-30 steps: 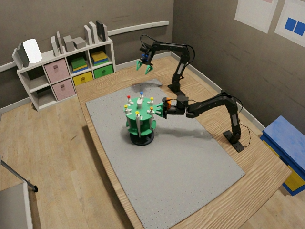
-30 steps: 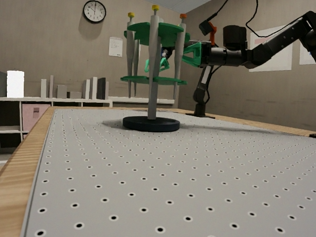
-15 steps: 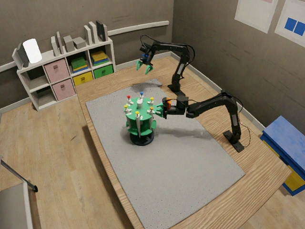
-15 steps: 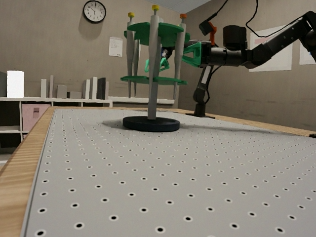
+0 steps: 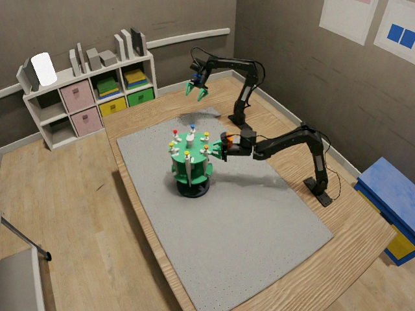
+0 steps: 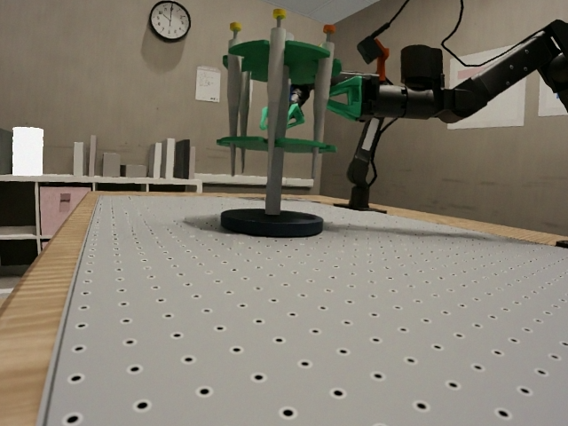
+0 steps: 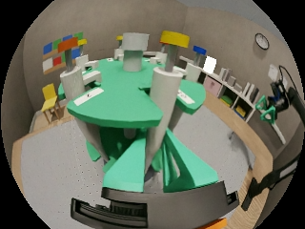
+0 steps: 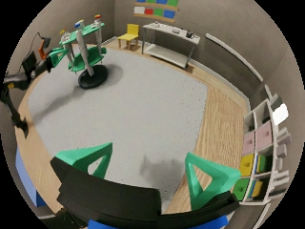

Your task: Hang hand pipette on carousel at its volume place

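Your left pincer (image 5: 216, 149) (image 6: 336, 98) (image 7: 153, 130) (image 8: 68, 50) is pinching a pale, tapering pipette with a yellow button (image 5: 206, 137) (image 6: 320, 44) (image 7: 164, 91) (image 8: 63, 32), upright at the rim of the matt green carousel (image 5: 182, 147) (image 6: 304, 51) (image 7: 129, 97) (image 8: 88, 34). Your right pincer (image 5: 198, 92) (image 6: 280, 118) (image 7: 257, 112) (image 8: 150, 153) is spread, well apart, above the wood-grained bench (image 5: 351, 234) (image 6: 32, 293) (image 7: 259, 181) (image 8: 219, 119).

The step in hand seems to be seating the pipette in its slot. Next, check that the hook's tip sits behind the inner rail (you cannot tell from here), then ease the fingers apart without dragging the smooth, round barrel outward. The printed volumes are too small to read, so confirm the match first.
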{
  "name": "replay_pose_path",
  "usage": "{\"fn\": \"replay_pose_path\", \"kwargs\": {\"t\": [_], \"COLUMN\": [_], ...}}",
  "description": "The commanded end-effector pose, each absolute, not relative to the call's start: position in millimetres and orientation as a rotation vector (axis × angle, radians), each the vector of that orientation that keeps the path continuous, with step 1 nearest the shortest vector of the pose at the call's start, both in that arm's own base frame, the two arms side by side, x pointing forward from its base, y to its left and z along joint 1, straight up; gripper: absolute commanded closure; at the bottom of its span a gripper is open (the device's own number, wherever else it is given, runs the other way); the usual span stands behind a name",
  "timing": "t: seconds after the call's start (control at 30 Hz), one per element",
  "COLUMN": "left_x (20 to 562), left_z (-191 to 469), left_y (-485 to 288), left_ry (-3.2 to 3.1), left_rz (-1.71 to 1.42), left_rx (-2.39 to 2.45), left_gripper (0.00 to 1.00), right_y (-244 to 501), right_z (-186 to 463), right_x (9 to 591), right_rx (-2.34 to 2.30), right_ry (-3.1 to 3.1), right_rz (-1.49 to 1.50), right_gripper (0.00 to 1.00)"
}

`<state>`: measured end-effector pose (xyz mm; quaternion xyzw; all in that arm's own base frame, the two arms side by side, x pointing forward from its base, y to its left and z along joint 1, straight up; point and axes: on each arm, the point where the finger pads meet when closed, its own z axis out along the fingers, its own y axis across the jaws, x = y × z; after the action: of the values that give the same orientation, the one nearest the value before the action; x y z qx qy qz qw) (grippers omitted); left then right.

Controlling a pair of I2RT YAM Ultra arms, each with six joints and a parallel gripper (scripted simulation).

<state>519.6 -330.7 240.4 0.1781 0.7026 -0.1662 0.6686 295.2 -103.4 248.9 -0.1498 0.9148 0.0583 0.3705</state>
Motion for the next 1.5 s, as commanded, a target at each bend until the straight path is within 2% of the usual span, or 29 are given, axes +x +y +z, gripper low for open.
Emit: {"fn": "replay_pose_path", "kwargs": {"t": [0.0,1.47], "left_x": [517,516], "left_z": [295,309], "left_y": [-332,-333], "left_ry": [1.494,1.469], "left_rz": [-0.392,-0.401], "left_rx": [0.37,0.365], "left_gripper": [0.88,0.88], "right_y": [-106,-106], "right_z": [253,253], "right_x": [299,299], "right_rx": [-0.391,-0.391], "right_ry": [2.322,2.322], "right_rz": [0.152,0.152], "right_gripper": [0.0,0.0]}}
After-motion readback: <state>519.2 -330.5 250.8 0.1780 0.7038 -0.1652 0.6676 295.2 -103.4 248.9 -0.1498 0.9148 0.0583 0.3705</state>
